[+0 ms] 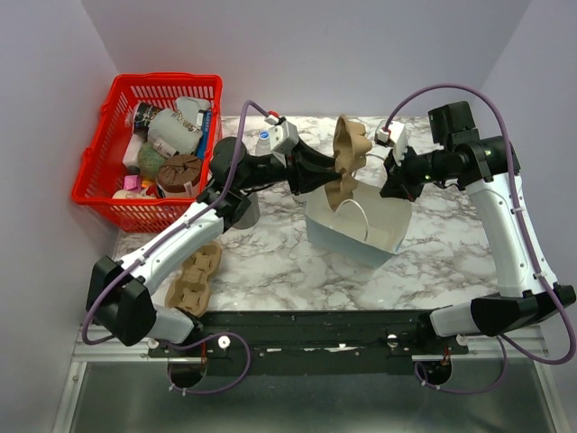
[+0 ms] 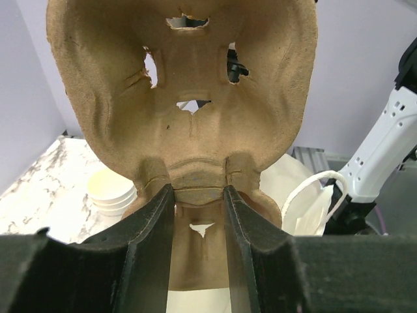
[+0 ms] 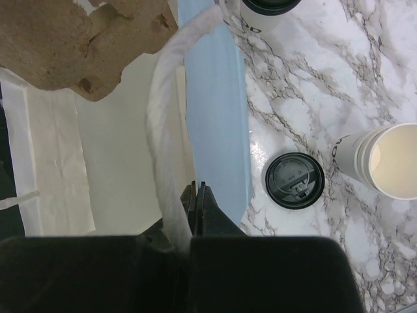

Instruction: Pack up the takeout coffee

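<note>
brown moulded pulp at the centre of the top view: what holds it? (observer)

my left end effector [image 2: 199, 192]. its fingers [image 2: 156, 241] stand narrow, clamped on the middle rib of the pulp carrier [image 2: 182, 98], which stands on end with its cup wells facing the wrist camera. its lower end sits over the open mouth of the paper bag [image 1: 379, 225]. (operator)

and the right arm? (observer)

my right end effector [image 3: 195, 195] is pinched together at the bag's rim, just beside the root of the white twisted handle [image 3: 159, 124]. i read it as gripping the paper wall, but the fingers hide the exact contact. (operator)

where is the coffee? (observer)

outside the bag, on the marble surface [image 1: 451, 262] beside it. the right wrist view shows three items:
- a lidded cup [image 3: 264, 10] at the top edge, cut off by the frame
- a loose lid [image 3: 294, 180], black, lying flat close to the bag's wall
- the open cups [image 3: 384, 160] at the right edge, near that lid but apart from it

the left wrist view shows open cups as a nested upright stack, cream inside. in the top view i cannot pick the cups out behind the arms. (operator)

anything else? (observer)

a second carrier [image 1: 194, 280] lies flat near the left arm's base. a red basket [image 1: 167, 79] of mixed items sits at the far left. (operator)
</note>
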